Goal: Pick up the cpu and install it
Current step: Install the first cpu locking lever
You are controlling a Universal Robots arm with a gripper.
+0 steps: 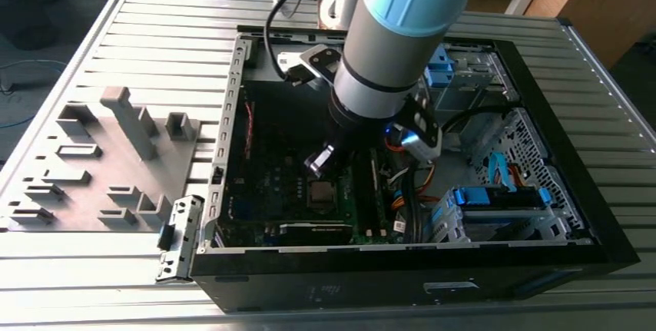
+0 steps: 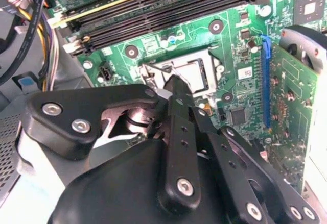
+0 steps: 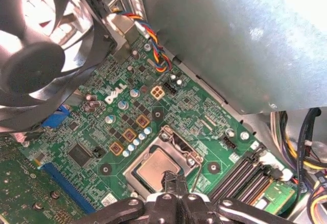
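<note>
The cpu (image 3: 153, 167) is a small silver-grey square lying flat in its socket on the green motherboard (image 3: 204, 112), with the metal socket frame around it. It also shows in the second wrist view as the cpu (image 2: 196, 75), and in the exterior view as the cpu (image 1: 321, 191) low in the open case. My gripper (image 3: 172, 179) hangs just above the chip's edge with its black fingertips (image 2: 176, 87) drawn together and nothing between them. In the exterior view the gripper (image 1: 319, 162) sits under the arm's wrist, a little above the socket.
A black case fan (image 3: 36, 60) and coloured cables (image 3: 153, 45) stand beside the socket. Black memory slots (image 2: 168, 9) run along one side, a green expansion card (image 2: 291, 112) along another. Drive cages with blue clips (image 1: 497, 196) fill the exterior view's right. A grey fixture block (image 1: 103, 162) lies outside the case.
</note>
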